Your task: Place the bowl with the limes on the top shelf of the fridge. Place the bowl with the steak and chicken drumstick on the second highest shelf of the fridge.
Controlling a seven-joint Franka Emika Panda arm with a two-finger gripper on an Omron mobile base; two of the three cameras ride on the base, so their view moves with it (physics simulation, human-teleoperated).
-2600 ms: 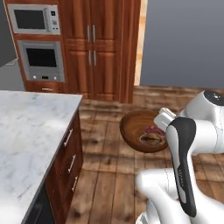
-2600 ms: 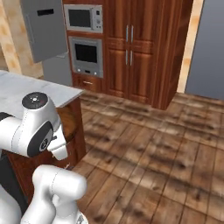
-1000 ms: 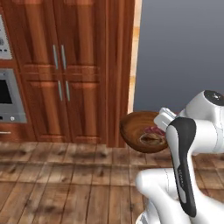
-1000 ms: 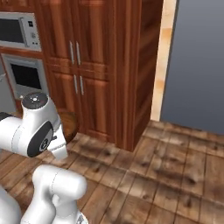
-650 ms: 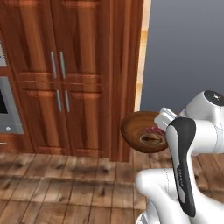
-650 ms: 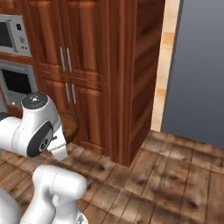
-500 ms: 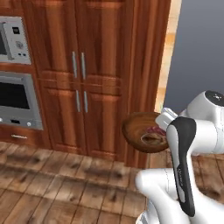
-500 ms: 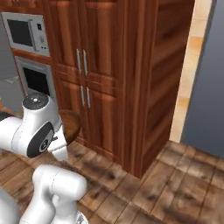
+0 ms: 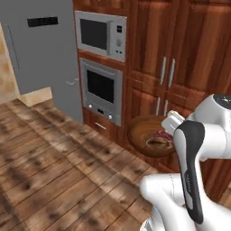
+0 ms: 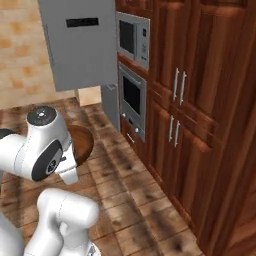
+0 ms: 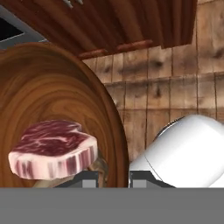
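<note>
Status: mid-transport of the meat bowl, nothing shelved as far as these views show.

- Wooden bowl (image 9: 151, 142) is held up off the floor, right in front of the arm, level with the lower cabinet doors (image 9: 164, 106) and just right of the wall oven (image 9: 101, 90). In the right base view its rim (image 10: 81, 145) pokes out from behind the arm's wrist and hand.
- Steak (image 11: 53, 149) sits inside the bowl, near the rim closest to the hand. A tan bit under it looks like the chicken drumstick (image 11: 99, 166), mostly hidden, so I can't confirm its pose.
- Gripper (image 11: 113, 178): fingers narrow, clamped on the bowl's rim at the near edge. Grip looks edge-only, bowl cantilevered out from it.
- Fridge (image 9: 43, 58): grey body well left of the oven, beyond the microwave (image 9: 100, 34) column. From here only its outside shows; no shelves seen, so can't tell whether the door is open or whether the lime bowl is already on the top shelf.

Left, my read: get the base squared to the fridge, reach the second-highest shelf, set the bowl down level, release. Lime bowl status unknown.
</note>
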